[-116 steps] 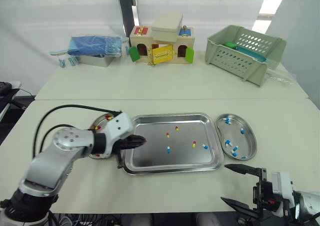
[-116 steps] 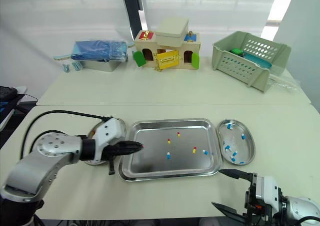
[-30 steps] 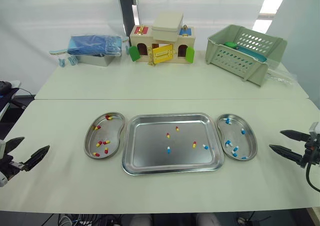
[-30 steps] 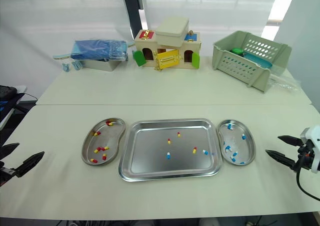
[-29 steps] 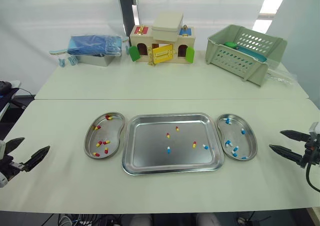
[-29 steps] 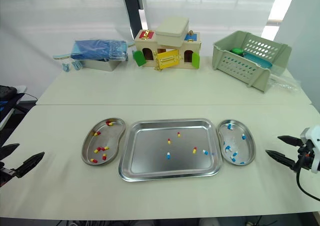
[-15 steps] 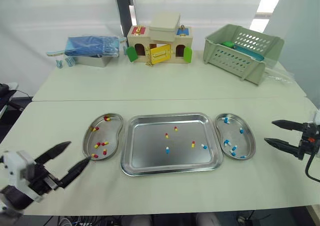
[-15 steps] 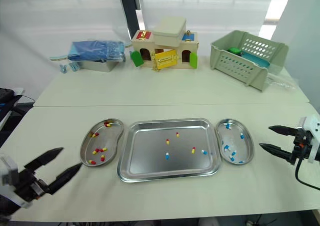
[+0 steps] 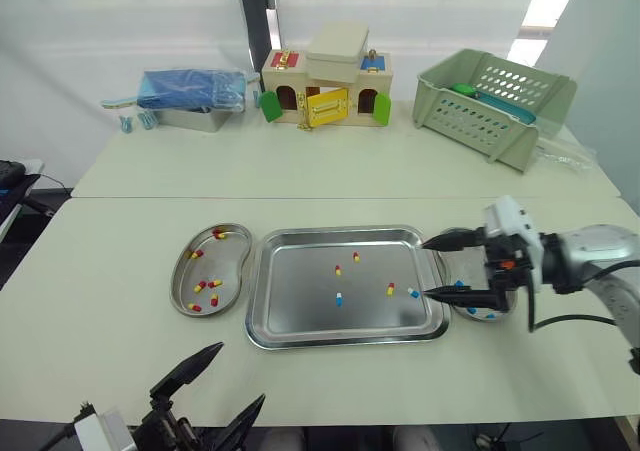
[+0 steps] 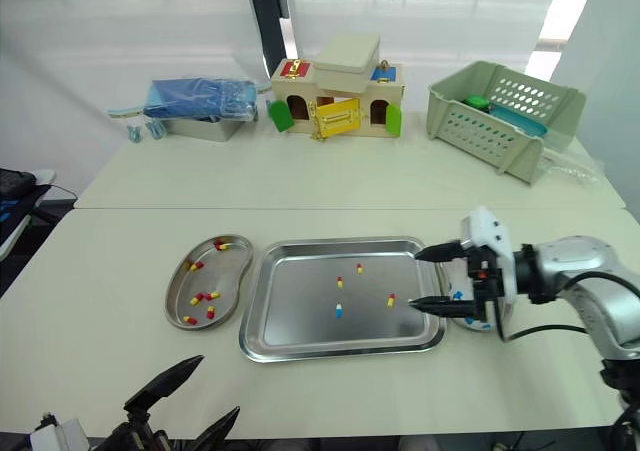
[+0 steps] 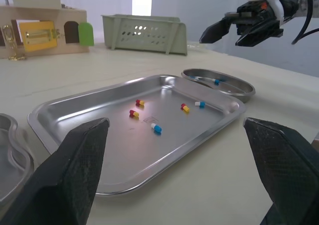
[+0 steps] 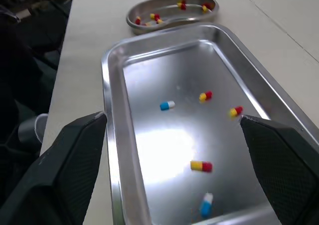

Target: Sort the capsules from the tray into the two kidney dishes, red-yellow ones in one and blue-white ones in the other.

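Note:
The steel tray lies mid-table with a few red-yellow capsules and two blue-white capsules on its floor. To its left, the left kidney dish holds several red-yellow capsules. The right kidney dish holds blue-white ones and is partly hidden behind my right gripper. That gripper hangs open over the tray's right rim with nothing between its fingers. My left gripper is open and empty at the table's front edge, in front of the tray's left corner.
At the back stand a wooden toy house, a green slotted basket on the right, and a blue pack on a metal box on the left. Bare tabletop lies between the back row and the tray.
My right gripper has swung in from the table's right side to the tray's right rim. My left gripper has moved from the tray's left edge back to the table's front edge. Both are now open.

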`<state>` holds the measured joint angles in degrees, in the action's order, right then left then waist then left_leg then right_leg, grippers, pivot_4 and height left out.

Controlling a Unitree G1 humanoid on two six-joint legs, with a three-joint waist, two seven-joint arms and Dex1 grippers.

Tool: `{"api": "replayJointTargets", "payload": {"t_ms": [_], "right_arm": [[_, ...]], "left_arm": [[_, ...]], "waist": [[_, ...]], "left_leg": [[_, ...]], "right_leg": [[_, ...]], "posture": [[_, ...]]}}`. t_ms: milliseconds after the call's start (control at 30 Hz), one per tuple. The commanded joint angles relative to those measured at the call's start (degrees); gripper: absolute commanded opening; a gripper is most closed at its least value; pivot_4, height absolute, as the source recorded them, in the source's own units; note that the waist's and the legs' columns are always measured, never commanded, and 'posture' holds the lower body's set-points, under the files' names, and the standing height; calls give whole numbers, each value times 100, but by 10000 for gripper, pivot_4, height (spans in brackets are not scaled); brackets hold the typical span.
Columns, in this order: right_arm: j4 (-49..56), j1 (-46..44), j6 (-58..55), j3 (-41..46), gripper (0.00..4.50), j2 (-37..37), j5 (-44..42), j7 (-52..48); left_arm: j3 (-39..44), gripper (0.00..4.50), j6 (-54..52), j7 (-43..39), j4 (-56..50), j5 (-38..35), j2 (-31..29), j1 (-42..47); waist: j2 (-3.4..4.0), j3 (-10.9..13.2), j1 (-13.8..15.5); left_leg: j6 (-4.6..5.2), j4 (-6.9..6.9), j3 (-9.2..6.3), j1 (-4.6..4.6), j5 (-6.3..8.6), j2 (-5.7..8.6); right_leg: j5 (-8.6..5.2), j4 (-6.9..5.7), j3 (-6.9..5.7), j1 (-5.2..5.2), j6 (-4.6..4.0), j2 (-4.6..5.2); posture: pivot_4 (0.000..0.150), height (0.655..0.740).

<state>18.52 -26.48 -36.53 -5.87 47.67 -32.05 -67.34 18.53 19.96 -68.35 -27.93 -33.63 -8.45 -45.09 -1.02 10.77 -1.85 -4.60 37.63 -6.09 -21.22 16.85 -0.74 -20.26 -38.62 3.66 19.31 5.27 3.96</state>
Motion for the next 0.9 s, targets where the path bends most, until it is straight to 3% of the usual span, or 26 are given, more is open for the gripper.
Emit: {"api": "replayJointTargets", "payload": {"t_ms": [33,367,500,867,900], "right_arm": [[-44,-519,20,-774,45000,-432,548,248],[-998,-1228,586,-2247,45000,-1533,1820,245],[-1180,-1177,823,-2417,35346,-1720,2162,356],[-1542,-1099,1081,-2527,35346,-2175,2720,558],[-1530,-1075,1069,-2567,33466,-2159,2751,510]], "left_arm": [[-132,44696,739,9,300,87,155,70],[-534,44696,1246,420,552,273,39,-30],[-611,45000,1333,544,549,293,-60,-146],[-723,45000,1323,871,556,298,-451,-97],[-723,45000,1299,910,543,290,-494,-89]], "waist": [[0,0,-2],[-1,-1,-7],[-1,-1,-26],[-1,-1,-60],[-1,-1,-60]], "left_leg": [[0,1,-2,-6,0,0],[0,21,-17,-74,0,4],[0,20,-16,-74,0,4],[0,20,-18,-71,0,3],[0,20,-18,-71,0,3]], "right_leg": [[1,1,-1,5,1,0],[2,-12,-10,77,2,2],[2,-17,-9,81,2,2],[2,-31,-7,87,1,-1],[2,-31,-8,87,1,-1]], "posture": [[1500,7400],[1500,7400],[1500,7400],[1500,7400],[1500,7400]]}}
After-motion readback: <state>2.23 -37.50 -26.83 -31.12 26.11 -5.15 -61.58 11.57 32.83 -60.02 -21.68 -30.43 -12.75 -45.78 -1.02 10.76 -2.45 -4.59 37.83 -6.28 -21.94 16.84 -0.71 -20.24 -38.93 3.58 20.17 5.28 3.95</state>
